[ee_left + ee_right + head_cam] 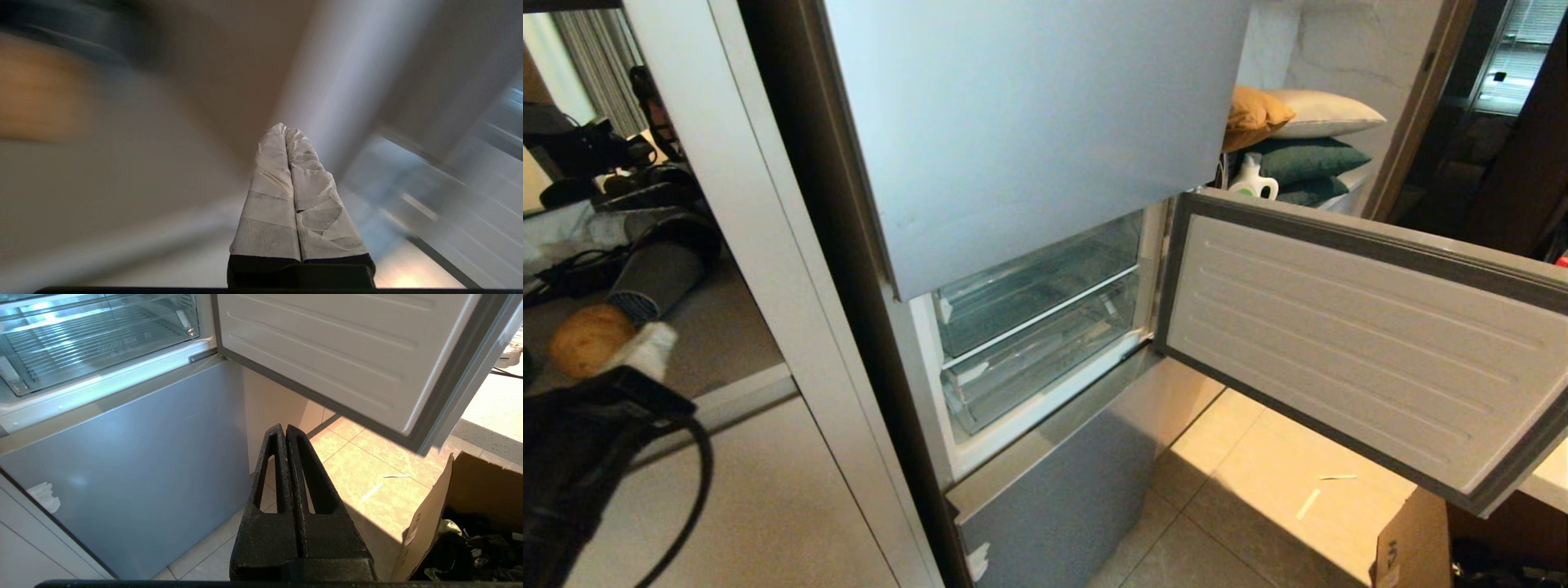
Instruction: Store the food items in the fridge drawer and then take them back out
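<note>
Nearby, left claw (pressed together, empty) sits beside a seemingly crusty tan-brown bun.

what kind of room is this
Probably a home kitchen or utility corner: a fridge with its middle door swung open on clear drawers, tiled floor, and a detergent bottle beside stacked cushions.

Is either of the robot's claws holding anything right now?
No. The left gripper, its white-wrapped fingers pressed together, is near the round tan-brown bun but empty. The black right gripper is shut on nothing, low by the fridge.
</note>
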### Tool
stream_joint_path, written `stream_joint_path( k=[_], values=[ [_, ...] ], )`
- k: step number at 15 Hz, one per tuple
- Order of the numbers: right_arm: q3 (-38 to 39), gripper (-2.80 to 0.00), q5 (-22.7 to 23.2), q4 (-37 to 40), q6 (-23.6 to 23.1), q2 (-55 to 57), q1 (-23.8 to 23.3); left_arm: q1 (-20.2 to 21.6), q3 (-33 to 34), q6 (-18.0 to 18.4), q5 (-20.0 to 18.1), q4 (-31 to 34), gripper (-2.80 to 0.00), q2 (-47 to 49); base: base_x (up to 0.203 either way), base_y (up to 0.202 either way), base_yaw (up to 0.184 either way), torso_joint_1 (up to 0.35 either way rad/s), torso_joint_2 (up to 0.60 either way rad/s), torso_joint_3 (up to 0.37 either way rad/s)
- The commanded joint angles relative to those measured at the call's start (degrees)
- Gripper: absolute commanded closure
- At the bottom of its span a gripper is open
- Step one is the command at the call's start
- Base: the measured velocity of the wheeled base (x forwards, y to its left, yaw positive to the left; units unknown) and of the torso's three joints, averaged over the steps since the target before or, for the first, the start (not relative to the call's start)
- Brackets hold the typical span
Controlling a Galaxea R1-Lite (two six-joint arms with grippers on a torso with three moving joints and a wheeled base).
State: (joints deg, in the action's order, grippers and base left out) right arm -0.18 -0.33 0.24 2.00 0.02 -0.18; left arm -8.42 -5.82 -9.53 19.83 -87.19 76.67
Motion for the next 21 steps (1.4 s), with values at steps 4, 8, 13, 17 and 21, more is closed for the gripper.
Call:
stream_joint_path(
  k=[4, 8, 13, 17, 21],
  values=[
    [0.0, 0.00, 0.1, 0.0, 0.0, 0.1, 0.0, 27.8, 5.7, 5.2, -4.9, 2.3, 0.00, -18.5, 0.000, 0.000, 0.000, 0.000, 0.00, 0.000],
    [0.0, 0.00, 0.0, 0.0, 0.0, 0.1, 0.0, 29.6, 6.2, 7.9, -27.7, 27.0, 0.00, -28.8, 0.000, 0.000, 0.000, 0.000, 0.00, 0.000],
    [0.0, 0.00, 0.1, 0.0, 0.0, 0.1, 0.0, 29.4, 2.4, 11.8, -40.5, 73.2, 0.00, -43.2, 0.000, 0.000, 0.000, 0.000, 0.00, 0.000],
    [0.0, 0.00, 0.0, 0.0, 0.0, 0.1, 0.0, 29.5, 2.1, 18.4, -22.6, 88.8, 0.00, -49.5, 0.000, 0.000, 0.000, 0.000, 0.00, 0.000],
    [-0.5, 0.00, -0.1, 0.4, -0.3, 0.0, 0.0, 30.4, 2.9, 20.9, -15.1, 90.2, 0.00, -47.6, 0.000, 0.000, 0.000, 0.000, 0.00, 0.000]
  ],
)
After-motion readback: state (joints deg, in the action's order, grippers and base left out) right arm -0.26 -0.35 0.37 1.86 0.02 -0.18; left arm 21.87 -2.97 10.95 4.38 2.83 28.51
